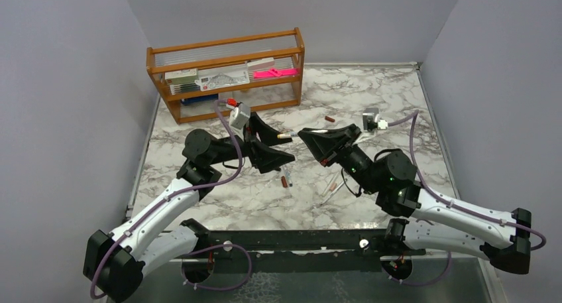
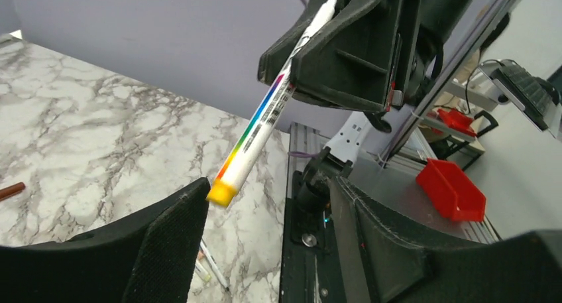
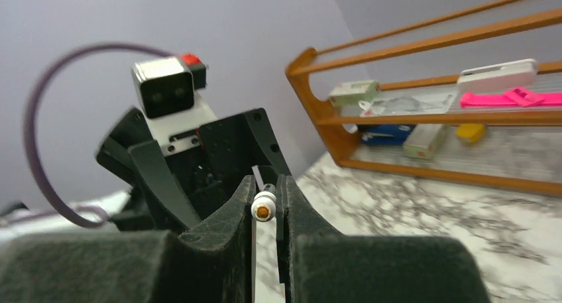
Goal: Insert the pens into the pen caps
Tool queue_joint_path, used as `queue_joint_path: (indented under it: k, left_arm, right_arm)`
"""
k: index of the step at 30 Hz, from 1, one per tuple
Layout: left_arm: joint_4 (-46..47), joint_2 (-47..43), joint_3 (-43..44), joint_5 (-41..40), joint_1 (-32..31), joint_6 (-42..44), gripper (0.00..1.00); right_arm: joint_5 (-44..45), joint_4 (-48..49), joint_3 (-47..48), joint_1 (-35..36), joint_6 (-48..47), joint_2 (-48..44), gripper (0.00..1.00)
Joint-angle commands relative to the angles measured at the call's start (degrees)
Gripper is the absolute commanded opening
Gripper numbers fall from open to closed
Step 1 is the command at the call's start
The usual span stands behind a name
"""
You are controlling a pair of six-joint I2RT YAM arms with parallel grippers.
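My right gripper is shut on a white pen with a rainbow stripe and a yellow end, held above the table. In the right wrist view the pen shows end-on between the closed fingers. My left gripper faces it, open and empty. In the left wrist view the pen slants down from the right gripper, its yellow end just beside the left finger of my left gripper. More pens and a dark red cap lie on the table below.
A wooden rack with boxed stationery and a pink item stands at the back left; it also shows in the right wrist view. Another dark red cap lies behind the grippers. Loose pens lie near the table's front edge.
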Motion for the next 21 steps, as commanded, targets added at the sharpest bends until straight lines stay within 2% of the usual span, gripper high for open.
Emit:
queue_joint_path:
  k: [1,7,9,13,15,20,21]
  left_arm:
    - [-0.43,0.91,0.27,6.4,-0.08,2.06,0.67]
    - [-2.45,2.36,1.8,8.64,-0.08,4.3,0.64]
    - [-3.65,2.65,2.1,8.6,-0.08,5.31,0.58]
    - [-4.61,3.71,2.23,8.13,-0.08,5.35,0.13]
    - [-4.6,4.03,2.11,7.81,-0.08,5.25,0.0]
    - [-4.61,2.83,1.14,7.03,-0.08,6.41,0.0]
    - [-4.59,2.43,0.91,6.41,-0.08,6.65,0.0]
  right_arm:
    - [-9.56,-30.25,9.47,-0.11,-15.44,3.3,0.01]
    - [-14.86,-39.68,17.91,-0.05,-15.96,7.25,0.01]
    - [-15.55,-41.63,19.75,-0.07,-16.33,8.32,0.02]
    - [-15.69,-42.35,21.23,-0.07,-16.67,9.33,0.01]
    - [-15.89,-41.72,21.19,-0.02,-16.46,9.44,0.01]
    - [-17.05,-39.05,19.73,-0.08,-16.22,9.37,0.02]
    - [-16.19,-37.76,18.76,-0.08,-15.98,8.87,0.04]
